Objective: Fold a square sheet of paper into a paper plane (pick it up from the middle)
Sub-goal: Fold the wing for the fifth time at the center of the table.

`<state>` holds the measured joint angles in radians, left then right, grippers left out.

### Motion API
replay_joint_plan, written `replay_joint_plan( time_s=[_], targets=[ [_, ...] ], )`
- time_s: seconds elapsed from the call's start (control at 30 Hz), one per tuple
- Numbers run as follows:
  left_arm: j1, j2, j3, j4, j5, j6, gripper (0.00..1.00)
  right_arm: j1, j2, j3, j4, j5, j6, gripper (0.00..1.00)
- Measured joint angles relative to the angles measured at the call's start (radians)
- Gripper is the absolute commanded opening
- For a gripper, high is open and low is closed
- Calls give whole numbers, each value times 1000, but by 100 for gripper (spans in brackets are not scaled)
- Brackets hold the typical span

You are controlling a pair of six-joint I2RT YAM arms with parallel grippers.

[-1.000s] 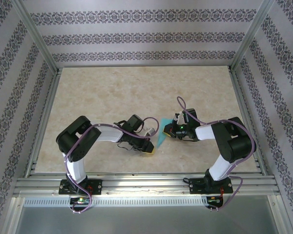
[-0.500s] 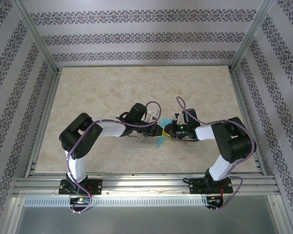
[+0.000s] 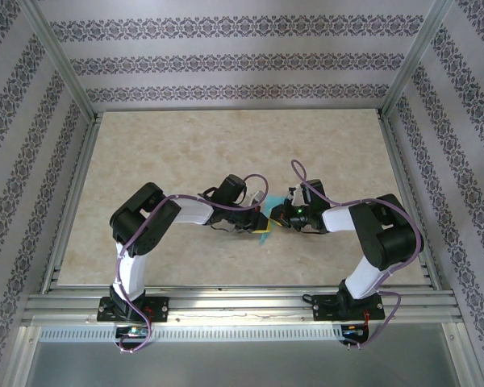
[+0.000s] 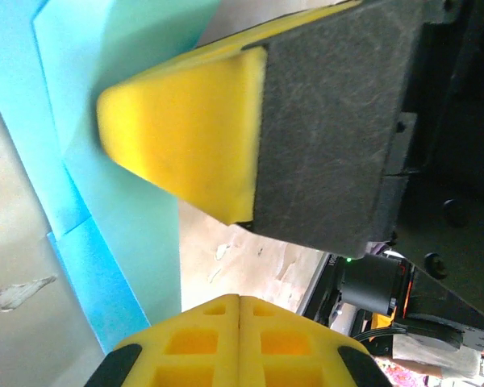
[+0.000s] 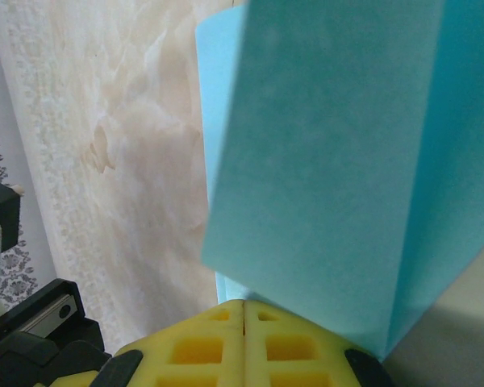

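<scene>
The square sheet of paper [image 3: 264, 233] is a creased turquoise shape with folded layers, hanging at the table's middle. My right gripper [image 3: 276, 216] is shut on the paper's edge. In the right wrist view the folded sheet [image 5: 331, 161] rises straight out of the closed yellow fingertips [image 5: 244, 305]. My left gripper [image 3: 260, 216] sits right beside it, shut with nothing between its fingers [image 4: 239, 300]. The left wrist view has the paper [image 4: 121, 218] to the left, running behind the right gripper's yellow finger [image 4: 185, 137].
The tabletop [image 3: 185, 153] is beige marble pattern, bounded by aluminium rails [image 3: 226, 302] and patterned walls. Open surface lies behind and to both sides of the two grippers. Purple cables loop over both arms.
My left gripper has swung from near the table's front up and right, ending close against the right gripper and paper. The right gripper and paper have held still.
</scene>
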<state>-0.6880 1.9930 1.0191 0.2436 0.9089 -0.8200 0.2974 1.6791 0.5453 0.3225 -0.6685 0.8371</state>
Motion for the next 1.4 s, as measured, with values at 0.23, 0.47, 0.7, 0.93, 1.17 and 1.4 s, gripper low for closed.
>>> replay_joint_plan(
  time_s=[0.23,0.47,0.7,0.93,1.17,1.4],
  targets=[
    [-18,10,-11,-6,4,5,3,0,-1,3,-9,5,0,6],
    [-26,12,-52,-14,0,23,3,2,-3,5,-15,9,-1,6],
    [-26,12,-80,41,7,10,3,2,-3,9,-24,10,-5,6],
    [-26,12,-115,125,16,-22,3,2,-3,11,-28,13,-7,6],
    [-34,10,-112,97,25,3,3,2,-3,13,-35,14,-8,6],
    [-59,-5,-42,-99,-27,124,3,8,-9,16,-48,27,-13,6]
  ],
)
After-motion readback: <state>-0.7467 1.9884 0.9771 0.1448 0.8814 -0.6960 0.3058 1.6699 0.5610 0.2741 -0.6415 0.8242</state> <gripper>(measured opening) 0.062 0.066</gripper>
